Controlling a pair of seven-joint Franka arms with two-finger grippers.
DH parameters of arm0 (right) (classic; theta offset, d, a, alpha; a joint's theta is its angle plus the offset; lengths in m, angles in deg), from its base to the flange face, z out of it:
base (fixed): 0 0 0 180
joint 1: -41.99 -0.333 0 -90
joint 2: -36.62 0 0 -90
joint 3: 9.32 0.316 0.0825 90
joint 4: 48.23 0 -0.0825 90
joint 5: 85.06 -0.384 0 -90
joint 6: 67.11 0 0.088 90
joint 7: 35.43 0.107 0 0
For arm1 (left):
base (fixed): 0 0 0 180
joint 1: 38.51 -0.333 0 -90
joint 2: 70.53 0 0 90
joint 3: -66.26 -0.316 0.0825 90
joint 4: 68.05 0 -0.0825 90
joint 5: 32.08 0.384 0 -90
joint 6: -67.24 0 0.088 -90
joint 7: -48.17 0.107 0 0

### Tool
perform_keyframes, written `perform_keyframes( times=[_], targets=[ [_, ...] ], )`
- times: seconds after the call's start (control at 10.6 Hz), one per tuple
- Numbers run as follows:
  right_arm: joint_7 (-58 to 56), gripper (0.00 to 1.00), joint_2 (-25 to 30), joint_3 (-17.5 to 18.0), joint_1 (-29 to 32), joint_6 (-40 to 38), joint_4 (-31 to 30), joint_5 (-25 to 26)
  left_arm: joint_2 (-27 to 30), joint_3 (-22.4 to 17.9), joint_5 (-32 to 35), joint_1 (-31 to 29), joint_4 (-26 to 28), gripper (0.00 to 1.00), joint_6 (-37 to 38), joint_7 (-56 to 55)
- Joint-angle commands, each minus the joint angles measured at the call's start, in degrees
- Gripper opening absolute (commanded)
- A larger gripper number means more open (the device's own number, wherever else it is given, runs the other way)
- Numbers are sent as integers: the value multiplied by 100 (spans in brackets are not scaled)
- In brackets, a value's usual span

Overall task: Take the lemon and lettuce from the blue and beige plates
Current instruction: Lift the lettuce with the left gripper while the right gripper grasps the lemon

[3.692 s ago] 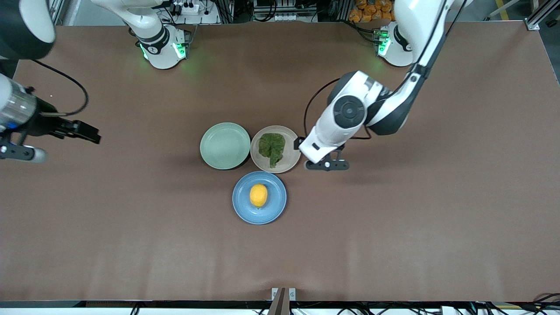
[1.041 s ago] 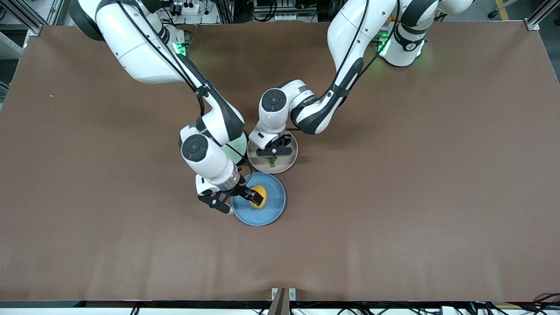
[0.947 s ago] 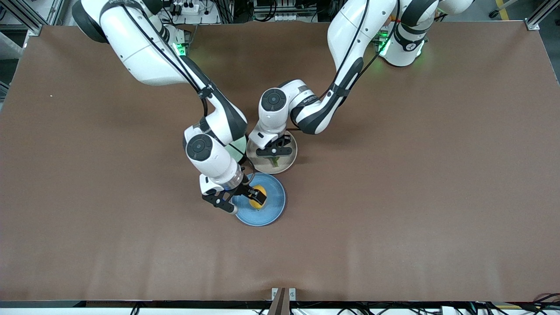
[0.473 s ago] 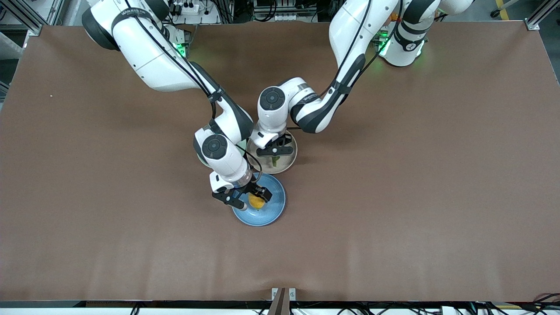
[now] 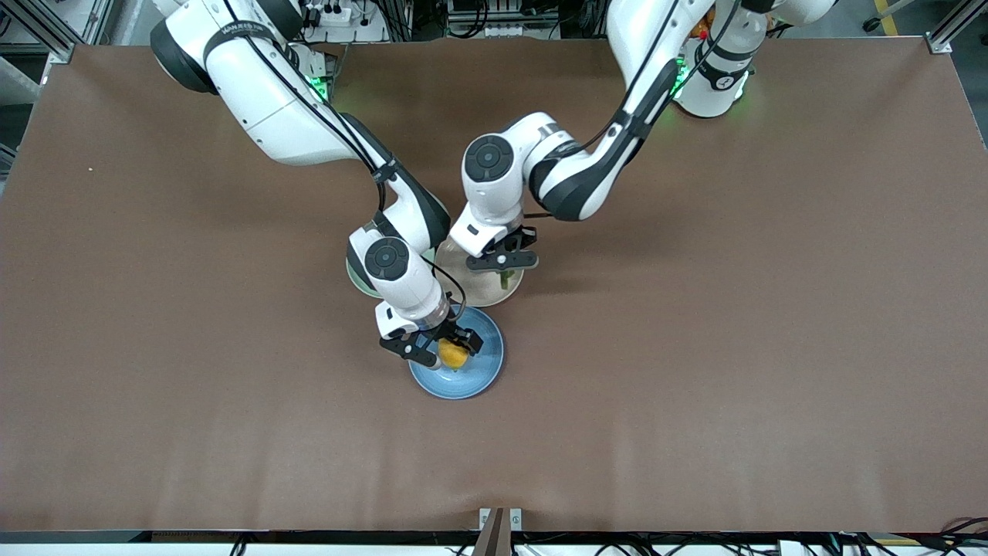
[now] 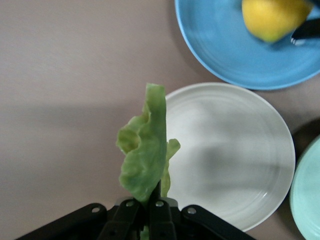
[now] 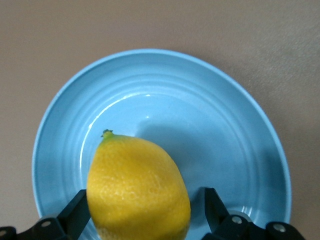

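Brown covers the table (image 5: 733,309), the largest thing in sight. Three plates sit together at its middle: a mint plate (image 5: 356,276) mostly hidden under the right arm, the beige plate (image 5: 475,287) beside it toward the left arm's end, and the blue plate (image 5: 471,374) nearest the front camera. The beige plate (image 6: 235,155) is bare. The right gripper (image 5: 438,347) is over the blue plate (image 7: 210,125), its fingers (image 7: 75,212) open around the lemon (image 7: 137,190), which is resting on the dish. The left gripper (image 5: 503,261) is over the beige plate's edge, fingers pinched shut on the lettuce (image 6: 145,150), which hangs clear of the plate.
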Motion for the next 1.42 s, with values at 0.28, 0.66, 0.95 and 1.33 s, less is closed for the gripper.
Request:
perform_keyframes(
  times=[0.28,0.66,0.95,1.33],
  targets=[
    [156,44,-128,4,-13,54,126,249,530,61,119,-1003,339,0,39,629],
    [147,30,-58,13,40,-42,179,153,671,78,66,-1916,269,0,189,1428],
    [121,30,91,31,137,-497,310,126,627,78,83,-2743,251,0,92,2341],
    [33,30,574,434,697,-1526,495,135,495,78,-47,-3394,242,0,-75,3063]
  ],
)
